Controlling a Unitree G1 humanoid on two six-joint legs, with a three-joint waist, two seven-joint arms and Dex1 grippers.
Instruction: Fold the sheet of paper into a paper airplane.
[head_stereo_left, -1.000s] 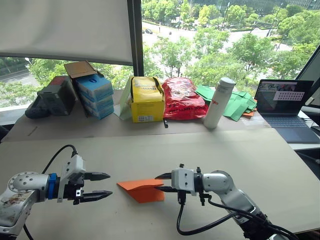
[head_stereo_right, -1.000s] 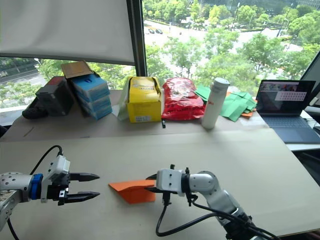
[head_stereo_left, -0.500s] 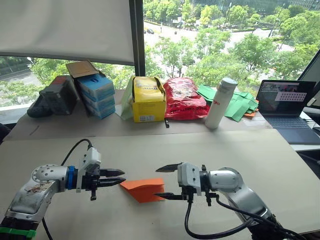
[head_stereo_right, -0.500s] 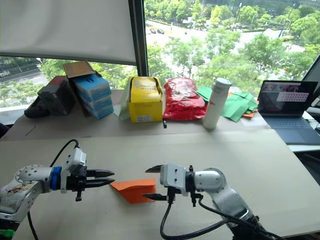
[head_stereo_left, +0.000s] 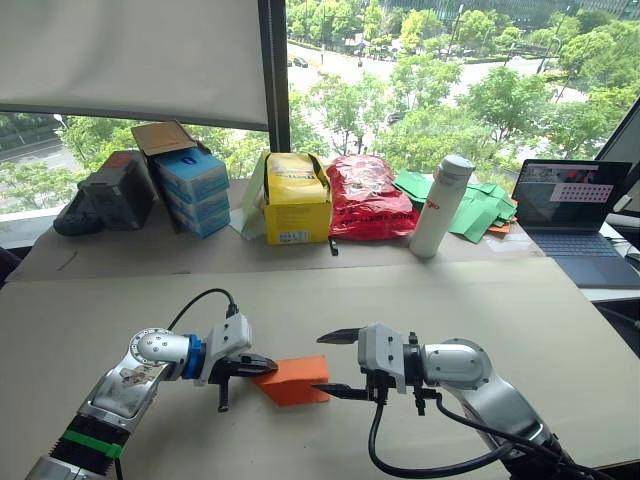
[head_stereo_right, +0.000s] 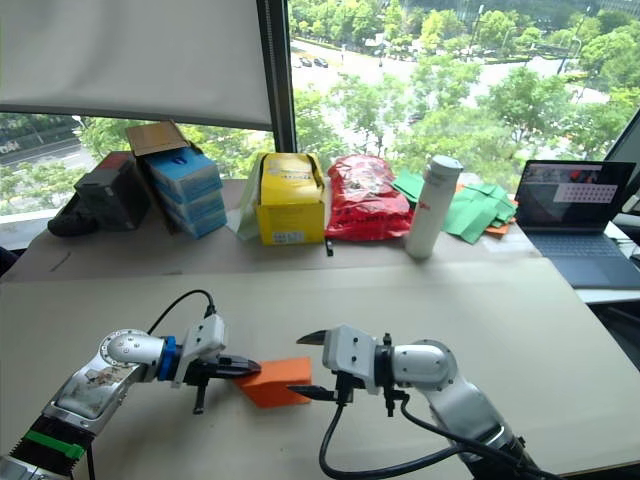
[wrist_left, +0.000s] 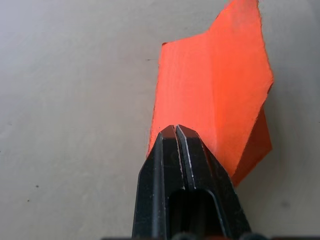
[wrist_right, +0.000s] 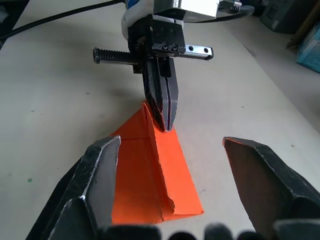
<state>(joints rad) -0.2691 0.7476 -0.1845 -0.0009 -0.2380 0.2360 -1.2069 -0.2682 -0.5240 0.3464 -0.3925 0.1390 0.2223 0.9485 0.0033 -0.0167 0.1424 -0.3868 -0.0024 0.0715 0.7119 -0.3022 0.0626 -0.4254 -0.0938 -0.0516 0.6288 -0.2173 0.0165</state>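
Paper lies on the bench between the two grippers, its long axis running roughly left to right, from one gripper toward the other. The left gripper is the nearer: its jaws are pressed together at the paper's left tip, and in the left wrist view the black fingers sit right at the edge of the orange sheet, apparently nipping that tip, though the overlap is too slight to be sure. The right gripper waits just off the paper's right end with its jaws spread wide, both fingers raised above the bench, one toward the back and the other toward the front; nothing is between them. From there the paper lies straight ahead of the open jaws, pointing away toward the left gripper, as the right wrist view shows.

The sheet is bright orange and already folded into a layered, wedge-like shape, narrow at the left tip and broad and blunt at the right end. A crease runs along its length, and one flap stands slightly raised rather than lying flat. It looks partly formed, not a finished airplane.
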